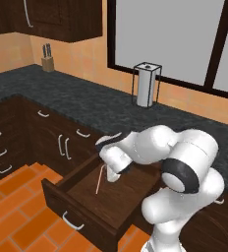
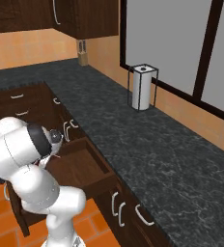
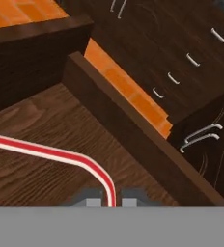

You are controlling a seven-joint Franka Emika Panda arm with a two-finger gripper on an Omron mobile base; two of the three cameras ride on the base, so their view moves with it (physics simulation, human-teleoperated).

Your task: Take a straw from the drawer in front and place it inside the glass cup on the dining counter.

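Note:
The dark brown drawer [image 1: 89, 209] stands pulled out, its curved silver handle facing the tiled floor. My gripper [image 1: 111, 176] reaches down into it and is shut on the bent top of the thin red and white straw [image 1: 100, 180], which hangs at a slant over the drawer floor. In the hand view the straw [image 3: 61, 155] curves from the left edge down between my two fingertips, and my gripper [image 3: 112, 199] is closed on it above the drawer's wooden bottom [image 3: 46, 130]. From the right base view the arm covers the hand over the open drawer [image 2: 92, 166]. The glass cup and the dining counter are out of view.
A black speckled counter [image 1: 76, 106] runs behind the drawer with a paper towel holder [image 1: 146, 84] and a knife block [image 1: 48, 58] on it. Dark cabinets and smaller drawers [image 1: 3, 142] stand to the left. Orange tiled floor [image 1: 17, 216] lies below.

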